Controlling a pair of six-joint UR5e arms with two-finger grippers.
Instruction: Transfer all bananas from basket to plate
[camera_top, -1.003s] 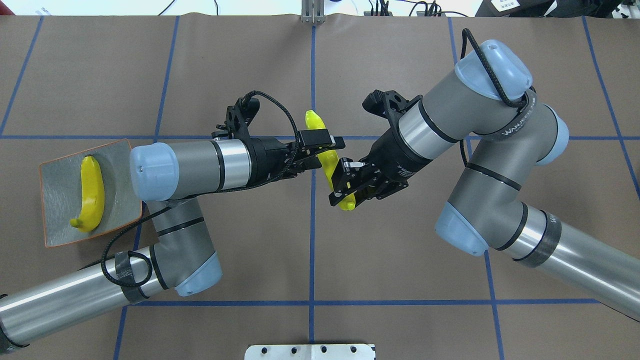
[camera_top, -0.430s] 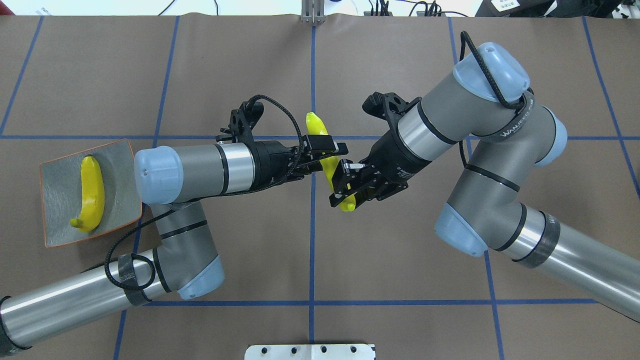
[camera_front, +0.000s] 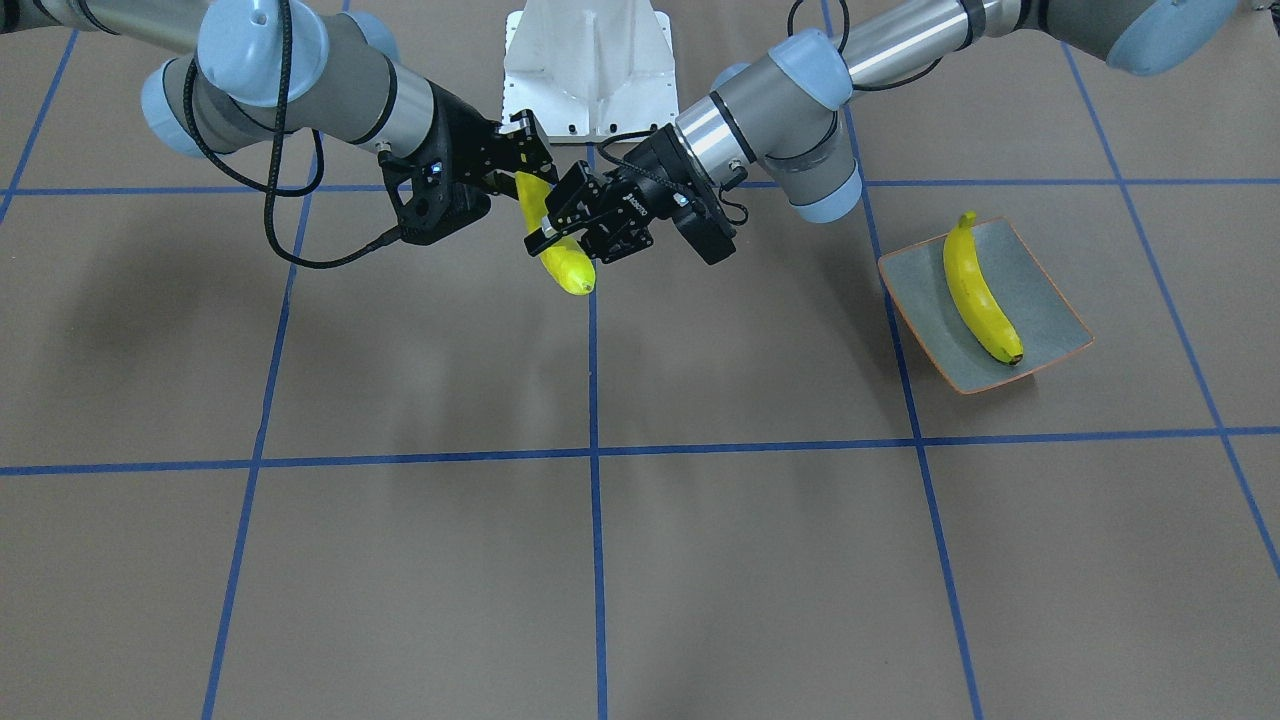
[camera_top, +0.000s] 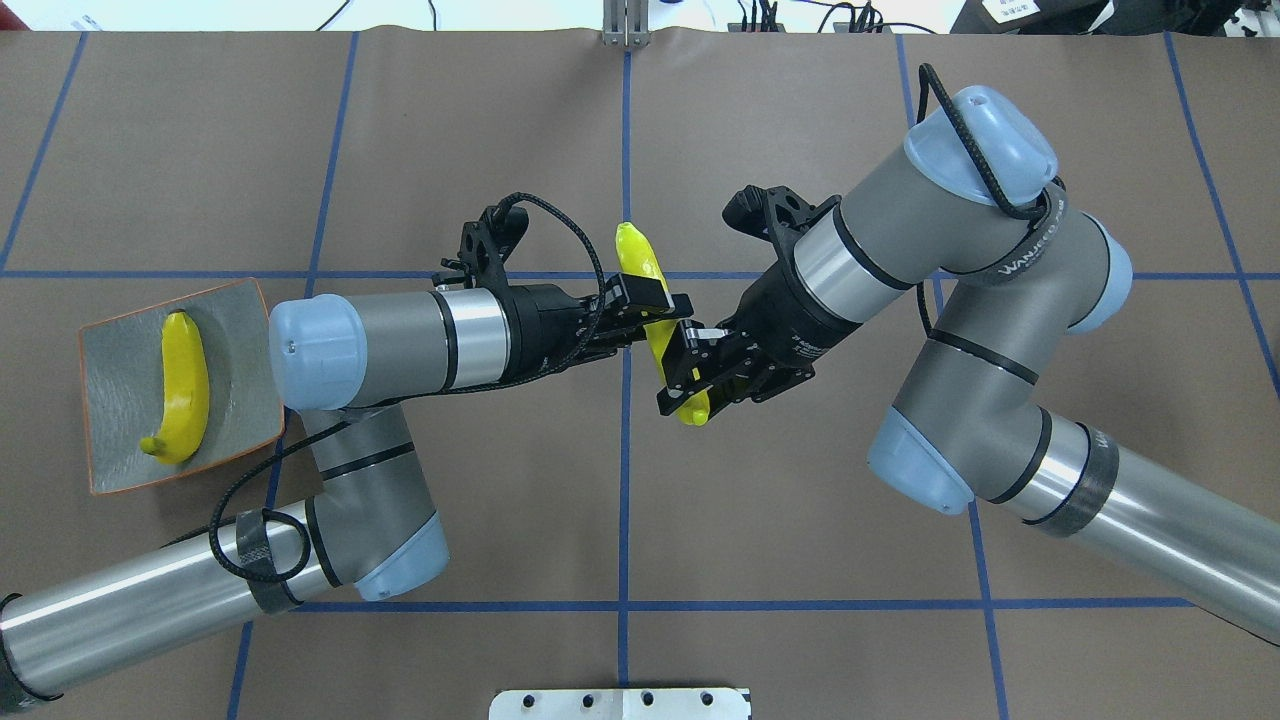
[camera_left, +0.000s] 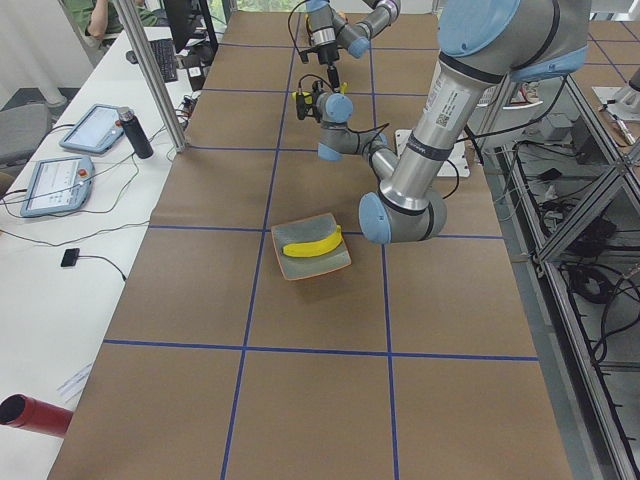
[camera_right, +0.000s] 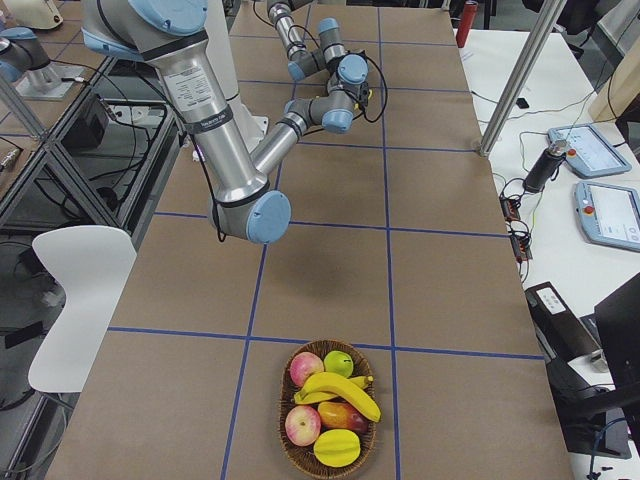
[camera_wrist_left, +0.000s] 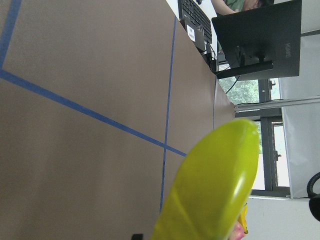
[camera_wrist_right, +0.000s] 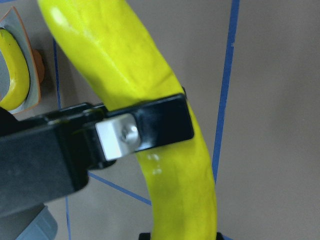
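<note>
My right gripper clamps and my left gripper is closing around one bright yellow curved banana above the brown paper-covered table with blue tape lines; a second yellow banana lies on the squarish grey-green plate.

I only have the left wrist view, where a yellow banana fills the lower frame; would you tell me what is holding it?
Observer: The right claw grips that held banana near the end closest to the robot.
Operator: Thank you. Where does my left claw sit on it?
Observer: The left claw straddles its middle, just beyond the right one. I cannot tell whether it has clamped.
Operator: And how does the plate look?
Observer: The plate holds one other banana, lying lengthwise.
</note>
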